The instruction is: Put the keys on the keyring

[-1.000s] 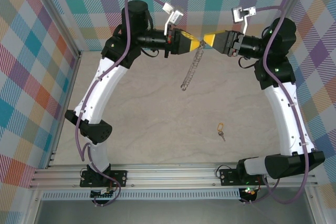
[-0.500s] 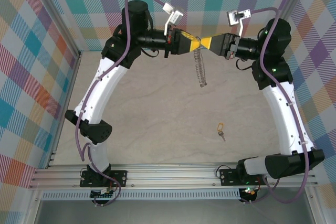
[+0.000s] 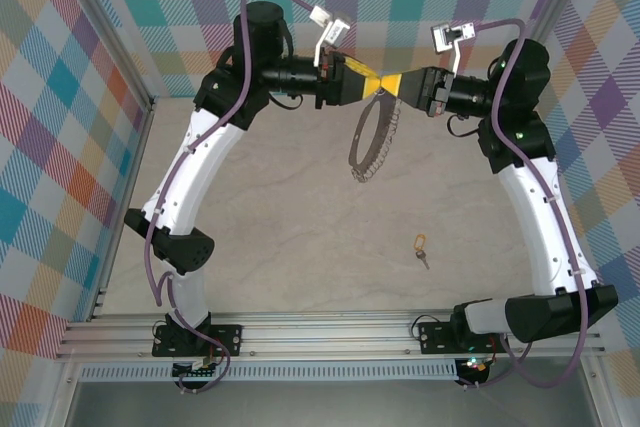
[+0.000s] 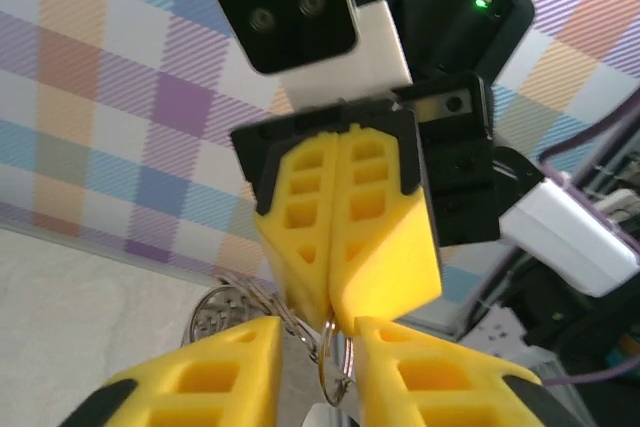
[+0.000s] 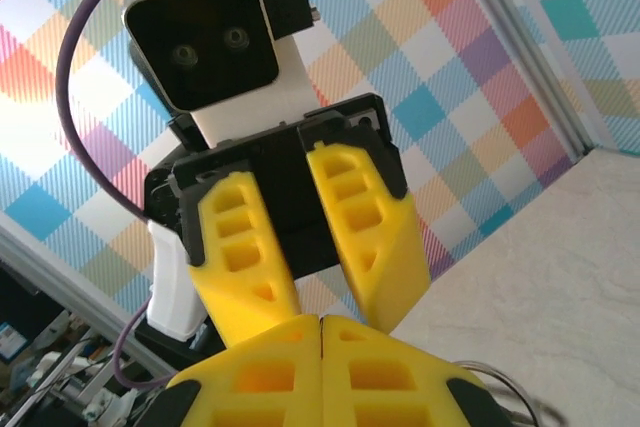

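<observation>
From above, the keyring (image 3: 364, 175) hangs where the left claw (image 3: 373, 84) and right claw (image 3: 392, 84) meet, and the key (image 3: 421, 249) lies well apart on the desk (image 3: 280, 197). The left wrist view shows its claw parted around the ring and the right claw clamped on it. The right wrist view shows its fingers (image 5: 290, 367) pressed together.

table (image 3: 300, 217): pale marbled top, bright plaid panels (image 3: 60, 147) around it | on it: one small key (image 3: 421, 249), gold head, dark shaft, lying near right, well apart from the panels | near edge: metal rail (image 3: 330, 332)
</observation>
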You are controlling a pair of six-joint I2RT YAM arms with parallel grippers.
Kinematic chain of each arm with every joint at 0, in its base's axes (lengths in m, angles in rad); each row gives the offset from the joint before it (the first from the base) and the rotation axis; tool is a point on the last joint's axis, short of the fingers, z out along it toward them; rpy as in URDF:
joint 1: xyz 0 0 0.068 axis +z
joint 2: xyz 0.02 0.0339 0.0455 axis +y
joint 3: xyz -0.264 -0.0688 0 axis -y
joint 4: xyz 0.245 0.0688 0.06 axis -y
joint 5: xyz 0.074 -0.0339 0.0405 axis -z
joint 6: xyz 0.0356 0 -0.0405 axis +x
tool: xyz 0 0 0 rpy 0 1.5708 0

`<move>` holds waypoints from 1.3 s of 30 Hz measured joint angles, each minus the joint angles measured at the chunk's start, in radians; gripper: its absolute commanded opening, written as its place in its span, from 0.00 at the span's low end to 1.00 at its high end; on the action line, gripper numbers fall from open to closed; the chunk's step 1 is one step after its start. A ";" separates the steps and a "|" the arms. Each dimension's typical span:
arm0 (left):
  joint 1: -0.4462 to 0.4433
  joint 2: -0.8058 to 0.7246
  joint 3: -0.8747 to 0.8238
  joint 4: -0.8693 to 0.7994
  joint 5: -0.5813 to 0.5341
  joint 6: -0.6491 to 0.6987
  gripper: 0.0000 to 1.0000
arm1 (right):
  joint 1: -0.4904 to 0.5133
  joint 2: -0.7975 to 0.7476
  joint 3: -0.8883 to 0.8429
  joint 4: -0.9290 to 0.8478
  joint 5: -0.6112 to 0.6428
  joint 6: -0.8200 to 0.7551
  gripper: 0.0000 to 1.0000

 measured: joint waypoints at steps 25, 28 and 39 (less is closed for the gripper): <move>0.050 -0.161 -0.464 0.709 -0.205 -0.565 0.31 | 0.000 0.000 -0.091 0.422 0.251 0.241 0.00; 0.040 -0.161 -0.464 0.785 -0.201 -0.613 0.30 | 0.000 0.007 -0.102 0.471 0.272 0.276 0.00; 0.012 -0.108 -0.441 0.889 -0.194 -0.703 0.29 | 0.001 0.043 -0.127 0.584 0.316 0.372 0.00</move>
